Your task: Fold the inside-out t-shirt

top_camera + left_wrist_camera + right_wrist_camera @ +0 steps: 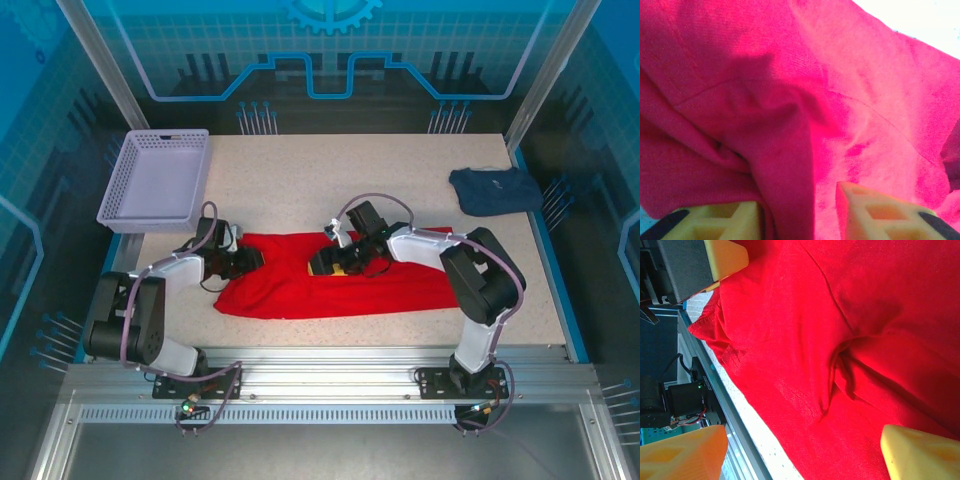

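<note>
Speckled beige tabletop [400, 160], centre of frame: the bright red cloth t-shirt [300, 290] lies as a rumpled band, folding apparently unfinished. Right hand [328, 264] is released above it. Left hand [248, 261] straddles a raised ridge, grasp indeterminate.

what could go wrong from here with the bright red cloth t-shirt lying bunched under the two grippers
1. The left gripper straddles only a narrow raised ridge of the bright red cloth t-shirt. It may catch a single layer, so the fold could drag unevenly.
2. The right gripper stands open over a puckered crease in the middle of the shirt. Gripping or pressing there would likely set the wrinkle into the fold.
</note>
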Available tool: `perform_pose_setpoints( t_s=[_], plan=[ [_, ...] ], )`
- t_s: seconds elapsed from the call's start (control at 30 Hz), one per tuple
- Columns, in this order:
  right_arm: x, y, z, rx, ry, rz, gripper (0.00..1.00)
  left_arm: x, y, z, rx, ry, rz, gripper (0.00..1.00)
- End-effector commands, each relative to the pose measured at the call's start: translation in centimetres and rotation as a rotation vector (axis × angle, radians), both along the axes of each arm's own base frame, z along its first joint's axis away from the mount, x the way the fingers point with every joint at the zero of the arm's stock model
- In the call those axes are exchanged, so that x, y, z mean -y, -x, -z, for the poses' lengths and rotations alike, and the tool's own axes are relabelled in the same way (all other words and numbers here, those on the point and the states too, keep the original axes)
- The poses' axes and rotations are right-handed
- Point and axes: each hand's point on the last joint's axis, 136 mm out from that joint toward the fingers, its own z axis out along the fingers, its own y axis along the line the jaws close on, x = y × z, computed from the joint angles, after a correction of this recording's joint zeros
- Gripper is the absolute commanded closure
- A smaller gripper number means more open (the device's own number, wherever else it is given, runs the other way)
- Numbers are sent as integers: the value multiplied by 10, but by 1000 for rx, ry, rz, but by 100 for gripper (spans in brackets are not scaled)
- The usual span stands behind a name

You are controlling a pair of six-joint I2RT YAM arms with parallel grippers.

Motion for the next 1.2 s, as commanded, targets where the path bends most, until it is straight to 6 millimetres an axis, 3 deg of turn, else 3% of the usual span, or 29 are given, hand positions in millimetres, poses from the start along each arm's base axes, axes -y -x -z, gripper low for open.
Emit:
perform_pose_setpoints(
  t_s=[0.0,0.13,0.5,0.63,0.7,0.73,0.77,1.0,1.17],
  plan=[
    [-9,-1,-5,-10,-27,-18,19,7,3,4,0,29,27,66],
    [-10,-1,-4,-14,-29,-21,19,7,3,9,-14,31,25,72],
    [-11,-1,3,-30,-23,-17,19,15,9,22,-59,-39,56,72],
    [-11,0,5,-35,-19,-17,19,17,8,23,-63,-42,65,80],
    [-10,0,6,-36,-14,-16,19,18,6,22,-60,-37,67,90],
    [-8,0,5,-32,-11,-16,19,19,5,21,-51,-35,68,99],
    [-7,-1,4,-27,-7,-15,19,18,3,19,-40,-33,62,100],
    [26,-20,-23,66,13,42,19,21,-12,-18,66,87,-17,100],
    [55,-33,-29,100,35,106,19,0,-9,-36,-10,79,-93,100]
  ],
)
